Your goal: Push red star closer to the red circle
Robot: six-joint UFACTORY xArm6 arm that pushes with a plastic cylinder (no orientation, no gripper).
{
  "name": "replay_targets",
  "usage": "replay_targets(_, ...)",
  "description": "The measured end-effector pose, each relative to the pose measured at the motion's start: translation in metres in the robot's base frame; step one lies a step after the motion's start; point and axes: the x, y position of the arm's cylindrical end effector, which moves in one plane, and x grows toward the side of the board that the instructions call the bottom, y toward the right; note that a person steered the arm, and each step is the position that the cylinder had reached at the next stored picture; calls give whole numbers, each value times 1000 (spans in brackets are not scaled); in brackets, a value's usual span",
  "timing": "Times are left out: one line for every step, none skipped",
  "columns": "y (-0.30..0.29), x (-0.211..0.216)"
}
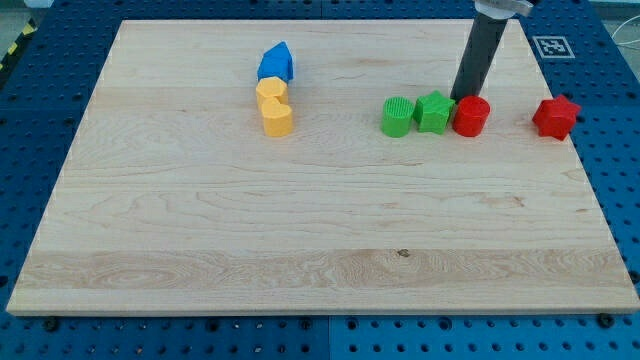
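Observation:
The red star [556, 117] lies near the board's right edge. The red circle [471, 116] sits to its left, with a gap between them, touching a green star-like block [434, 110]. My tip [462, 97] is at the end of the dark rod, just above and left of the red circle, at its upper edge and next to the green block. The tip is well to the left of the red star.
A green round block [397, 116] sits left of the green star-like block. A blue block [276, 63] and two yellow blocks [274, 105] are stacked in a column at the upper left of the wooden board [300, 230].

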Motion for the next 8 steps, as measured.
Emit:
replay_targets(0,-37)
replay_targets(13,-73)
replay_targets(66,-83)
replay_targets(143,-82)
replay_targets(166,-79)
replay_targets(167,-74)
replay_targets(167,-57)
replay_targets(166,-19)
